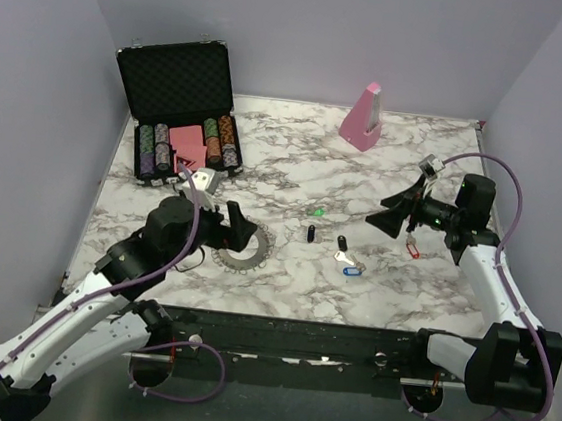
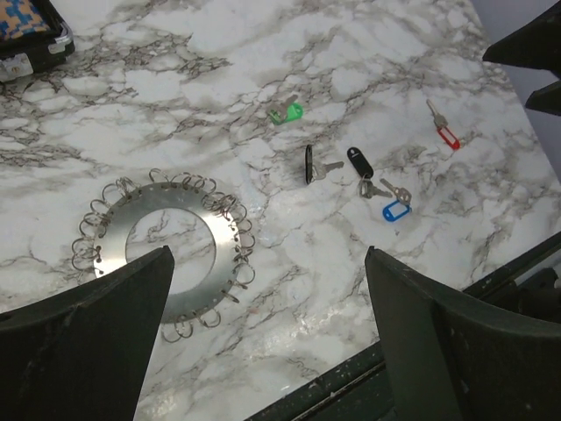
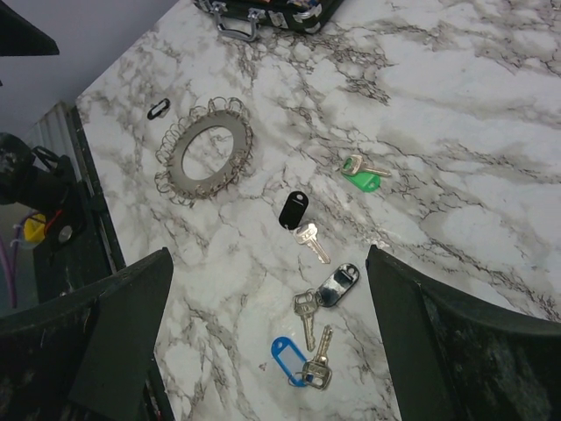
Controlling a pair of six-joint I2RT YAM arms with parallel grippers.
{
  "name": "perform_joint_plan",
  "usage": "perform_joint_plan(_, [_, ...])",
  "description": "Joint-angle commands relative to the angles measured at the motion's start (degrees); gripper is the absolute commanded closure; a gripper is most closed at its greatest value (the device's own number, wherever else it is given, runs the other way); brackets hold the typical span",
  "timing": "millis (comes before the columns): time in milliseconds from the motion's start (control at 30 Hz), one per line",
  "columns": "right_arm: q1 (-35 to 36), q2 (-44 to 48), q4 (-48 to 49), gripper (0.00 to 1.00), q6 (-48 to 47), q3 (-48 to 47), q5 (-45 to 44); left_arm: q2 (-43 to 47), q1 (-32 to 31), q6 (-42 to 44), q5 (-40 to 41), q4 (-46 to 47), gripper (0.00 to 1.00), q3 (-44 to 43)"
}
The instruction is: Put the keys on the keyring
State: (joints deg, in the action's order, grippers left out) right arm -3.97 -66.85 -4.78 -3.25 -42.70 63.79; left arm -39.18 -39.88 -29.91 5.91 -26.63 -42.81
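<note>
An open black case (image 1: pixel 179 79) of poker chips stands far left on the marble worktop (image 1: pixel 297 157); in front of it the left fingers (image 2: pixel 96 342) are spread wide and empty above the keyring (image 2: pixel 166 200), which lies flat near the front edge. To its right, apart from the ring, lie the green-tagged key (image 1: pixel 317 212), a black-tagged key (image 1: pixel 311 234), a second black-tagged key (image 1: pixel 342 244) and the blue-tagged key (image 1: pixel 351 269), then the red-tagged key (image 1: pixel 412 248) beside the right fingers (image 3: pixel 456 351), also wide and empty.
</note>
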Motion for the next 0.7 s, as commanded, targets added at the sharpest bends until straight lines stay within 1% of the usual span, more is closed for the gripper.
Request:
perform_joint_plan(0, [-0.2,0.1,-1.6,0.0,-1.8,-1.1,-1.4,4.4,-0.2,-1.7,1.7,6.1,0.01,2.7])
perform_joint_plan(167, [-0.2,0.3,-1.6,0.0,-2.1,-0.9,-1.4,5.2,-0.1,-4.4,1.7,6.6,0.01,3.8])
perform_joint_plan(400, [-0.1,0.9,-1.6,0.0,-2.4,-0.7,-3.1,3.1,0.0,-6.0,-2.3,8.1,0.01,3.9])
perform_joint_plan(600, [-0.1,1.5,-1.6,0.0,-2.6,-0.5,-3.1,-3.7,-0.1,-8.6,-5.8,6.3,0.01,2.0])
perform_joint_plan(667, [-0.1,1.4,-1.7,0.0,-2.7,-0.6,-3.1,-6.7,-0.2,-9.5,-8.5,5.3,0.01,1.2])
